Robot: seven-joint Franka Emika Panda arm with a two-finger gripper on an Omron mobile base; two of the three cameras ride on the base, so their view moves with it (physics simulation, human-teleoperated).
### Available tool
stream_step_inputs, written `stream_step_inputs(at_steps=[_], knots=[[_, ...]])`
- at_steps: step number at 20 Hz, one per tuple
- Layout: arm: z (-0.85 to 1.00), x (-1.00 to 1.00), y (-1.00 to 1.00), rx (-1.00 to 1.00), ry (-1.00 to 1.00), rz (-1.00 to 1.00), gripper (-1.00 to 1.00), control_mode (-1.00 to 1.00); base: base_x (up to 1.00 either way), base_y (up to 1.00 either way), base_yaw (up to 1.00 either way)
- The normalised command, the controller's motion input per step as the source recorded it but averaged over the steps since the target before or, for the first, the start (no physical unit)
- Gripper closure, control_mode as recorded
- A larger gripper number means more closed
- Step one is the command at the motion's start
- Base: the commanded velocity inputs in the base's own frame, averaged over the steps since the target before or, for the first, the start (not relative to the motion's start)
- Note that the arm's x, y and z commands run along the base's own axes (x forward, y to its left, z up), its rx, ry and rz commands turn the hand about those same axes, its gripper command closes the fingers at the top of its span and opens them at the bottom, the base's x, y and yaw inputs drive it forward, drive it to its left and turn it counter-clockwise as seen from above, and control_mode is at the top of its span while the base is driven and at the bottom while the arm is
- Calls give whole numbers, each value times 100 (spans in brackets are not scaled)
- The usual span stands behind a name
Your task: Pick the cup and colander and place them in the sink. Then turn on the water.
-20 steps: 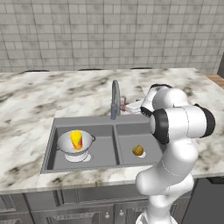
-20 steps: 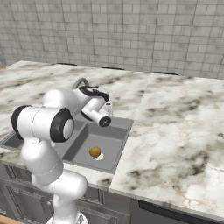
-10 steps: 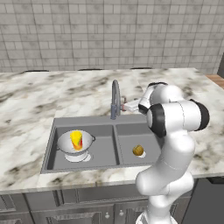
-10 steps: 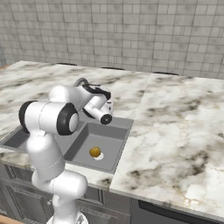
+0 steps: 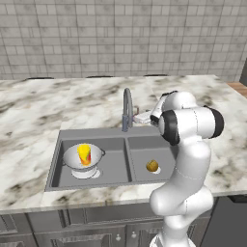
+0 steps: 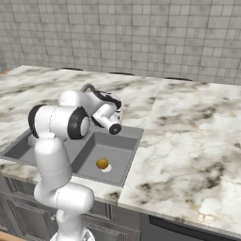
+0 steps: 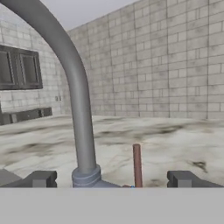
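1. while i watch from the left base view, my hand [image 5: 144, 117] sits low over the marbled surface [image 5: 43, 111] at the back edge of the sink [image 5: 126, 132], just right of the faucet [image 5: 127, 108].
2. through the hand view i see the two fingertips [image 7: 41, 179] spread wide apart, with nothing between them but the faucet's [image 7: 78, 109] base collar and a thin reddish-brown rod [image 7: 137, 165] standing upright just beside it.
3. i see the hand [image 7: 111, 180] pinching nothing; both tips stand clear of the grey pipe.
4. the colander [image 5: 83, 162] sits in the left basin of the sink, upright on its ring base.
5. the cup [image 5: 84, 154] stands inside the colander, its red-orange patch low on the side facing me.
6. a round yellowish-brown ball [image 5: 153, 166] lies in the right basin near the drain; i see it from the right base view too [image 6: 102, 164].
7. in the right base view the hand's white body [image 6: 110, 123] hangs over the sink's [image 6: 133, 146] back rim, with the arm's elbow in front of the left basin.
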Motion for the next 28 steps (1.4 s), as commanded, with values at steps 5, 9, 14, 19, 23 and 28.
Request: stream_step_inputs(at_steps=[5,9,14,19,23,28], knots=[[-13,27,0,0,0,-2,-100,-100,0,0,0],[-19,26,0,0,0,-5,-100,-100,0,0,0],[-20,24,0,0,0,-6,-100,-100,0,0,0],[-5,31,0,0,0,-2,-100,-100,0,0,0],[-1,28,0,0,0,0,-100,-100,0,0,0],[-8,23,-1,0,0,-1,-100,-100,0,0,0]])
